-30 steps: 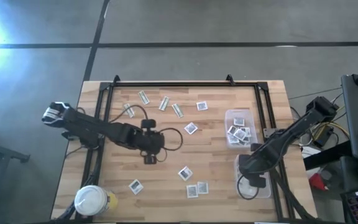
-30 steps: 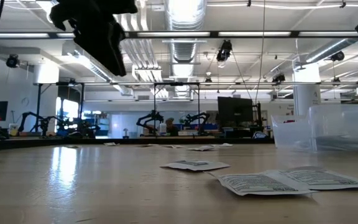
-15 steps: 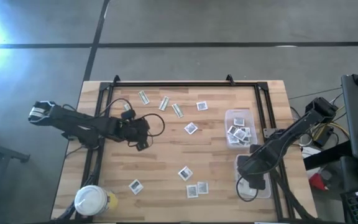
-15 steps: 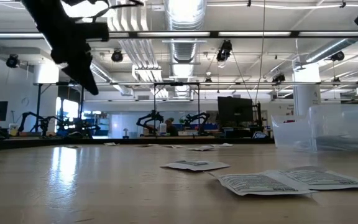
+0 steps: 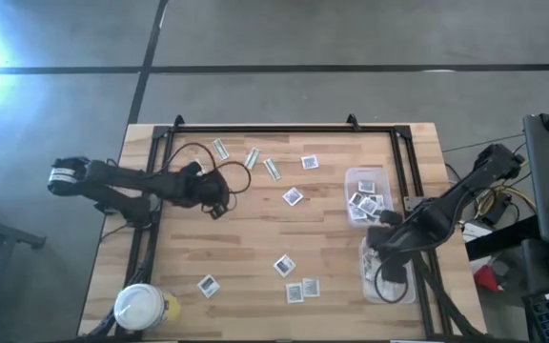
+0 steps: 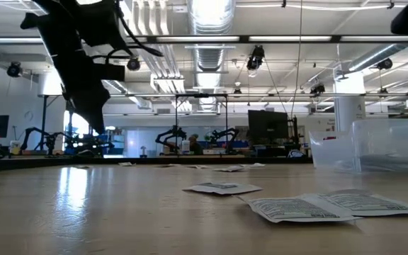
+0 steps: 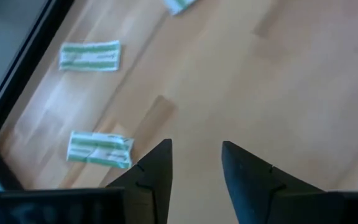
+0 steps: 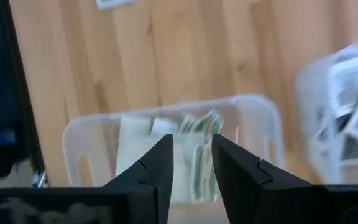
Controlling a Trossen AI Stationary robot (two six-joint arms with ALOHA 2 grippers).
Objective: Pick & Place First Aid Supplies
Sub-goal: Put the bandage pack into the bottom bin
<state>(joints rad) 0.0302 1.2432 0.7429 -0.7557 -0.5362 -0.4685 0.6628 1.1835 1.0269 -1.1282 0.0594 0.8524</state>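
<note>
The left gripper [image 7: 196, 163] hangs over the desk [image 5: 332, 238] with its fingers a little apart and nothing between them, and a green-and-white strip [image 7: 99, 150] lies just beside it while another strip [image 7: 90, 55] lies farther ahead. The right gripper [image 8: 191, 158] is also a little open and empty, right above a clear tub [image 8: 166, 158] that has green strips in it, with the tub of white packets [image 5: 367, 198] close by. If the left gripper comes down a bit off, it could push the flat strip along the wood or slide it toward the desk's edge, because the strip is so thin.
</note>
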